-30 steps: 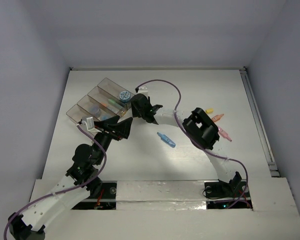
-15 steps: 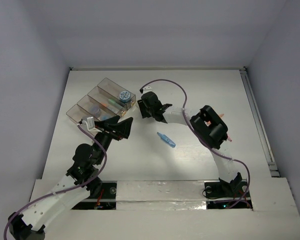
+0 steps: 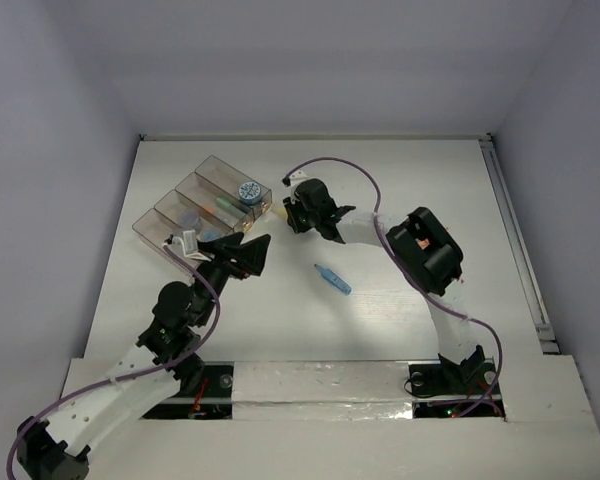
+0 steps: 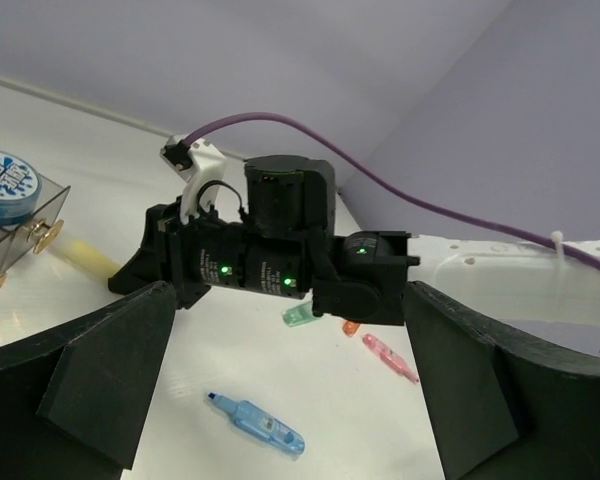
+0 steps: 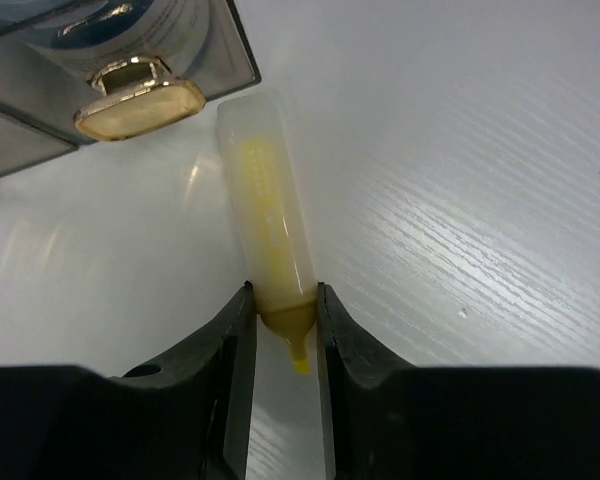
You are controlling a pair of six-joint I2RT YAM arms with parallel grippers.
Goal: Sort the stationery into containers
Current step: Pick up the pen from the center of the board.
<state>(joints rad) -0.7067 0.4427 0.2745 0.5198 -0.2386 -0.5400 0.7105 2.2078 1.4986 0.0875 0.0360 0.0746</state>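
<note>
Table (image 3: 400,180) — pen (image 5: 268,230) (in right gripper (image 5: 282,302)) beside containers (image 3: 202,180)

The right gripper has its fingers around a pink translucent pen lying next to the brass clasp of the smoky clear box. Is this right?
Only the colour is wrong: the translucent pen is yellow, as the right wrist view shows. The right gripper does flank it, beside the brass clasp.

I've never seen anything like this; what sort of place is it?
Probably a robot lab test bench: two cabled arms bolted to a white table, plain walls around it, and the right gripper pinching a yellow pen beside clear boxes.
</note>
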